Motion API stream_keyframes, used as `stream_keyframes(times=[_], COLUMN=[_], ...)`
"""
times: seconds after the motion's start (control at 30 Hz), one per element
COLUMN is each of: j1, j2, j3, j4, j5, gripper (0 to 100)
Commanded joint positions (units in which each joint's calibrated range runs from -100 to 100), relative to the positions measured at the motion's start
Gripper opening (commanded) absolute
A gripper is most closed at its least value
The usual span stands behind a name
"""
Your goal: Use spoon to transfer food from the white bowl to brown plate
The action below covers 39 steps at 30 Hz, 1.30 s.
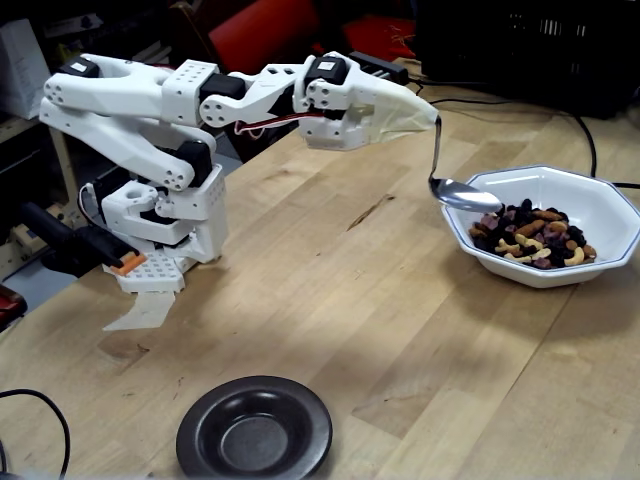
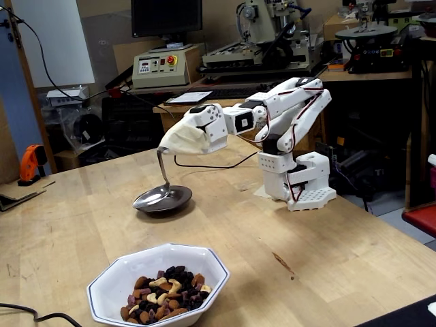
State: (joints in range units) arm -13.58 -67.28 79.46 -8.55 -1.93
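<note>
Silver spoon (image 1: 466,194), handle upright, bowl empty, hangs over the near-arm rim of the white bowl (image 1: 600,205). Octagonal, blue-lined bowl holds food (image 1: 528,236): cashews, almonds, dark bits. Brown plate (image 1: 254,428) empty, well apart on the table.

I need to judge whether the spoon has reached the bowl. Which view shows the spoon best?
The fixed view beside the bowl: there the spoon hangs empty over the white bowl's near rim. In the other fixed view the spoon overlaps the brown plate, misleadingly.

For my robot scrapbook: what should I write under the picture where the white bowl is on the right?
Robot arm holds its empty spoon over the white bowl of food.
</note>
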Motion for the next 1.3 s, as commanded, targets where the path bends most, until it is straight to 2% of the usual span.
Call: stream_keyframes(times=[0.0,0.4,0.6,1.03,1.27], j1=[-1.2,-1.4,-1.4,-1.4,-1.5], j2=[3.8,28.1,33.3,34.4,34.4], j3=[-4.0,-4.7,-4.3,-4.0,-3.9], j4=[-5.6,-22.6,-28.1,-28.8,-28.9], j5=[0.2,0.2,0.2,0.3,5.9], gripper=[4,4,4,4,4])
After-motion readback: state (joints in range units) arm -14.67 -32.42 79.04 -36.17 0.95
